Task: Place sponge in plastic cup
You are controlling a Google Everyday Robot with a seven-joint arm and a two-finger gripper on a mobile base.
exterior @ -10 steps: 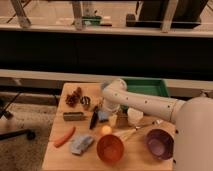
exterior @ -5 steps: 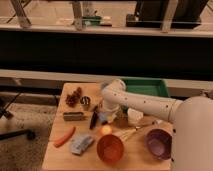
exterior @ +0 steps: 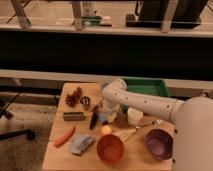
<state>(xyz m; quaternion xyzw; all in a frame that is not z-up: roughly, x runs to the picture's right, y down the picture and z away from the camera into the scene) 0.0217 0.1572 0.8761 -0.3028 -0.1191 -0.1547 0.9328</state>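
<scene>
My gripper (exterior: 100, 117) hangs from the white arm over the middle of the wooden table (exterior: 55, 155), just left of the white plastic cup (exterior: 134, 116). A small blue-grey patch, the sponge (exterior: 104, 119), shows right at the gripper's tip, touching or very close to it. The cup stands upright, a short gap to the right of the sponge. I cannot tell whether the sponge is lifted or lies on the table.
A green tray (exterior: 146, 86) is behind the cup. Also on the table are a dark grey-brown block (exterior: 73, 116), a reddish cluster (exterior: 74, 97), an orange stick (exterior: 64, 136), a blue-grey lump (exterior: 81, 144), an orange ball (exterior: 106, 130), a red bowl (exterior: 110, 149) and a purple bowl (exterior: 160, 144).
</scene>
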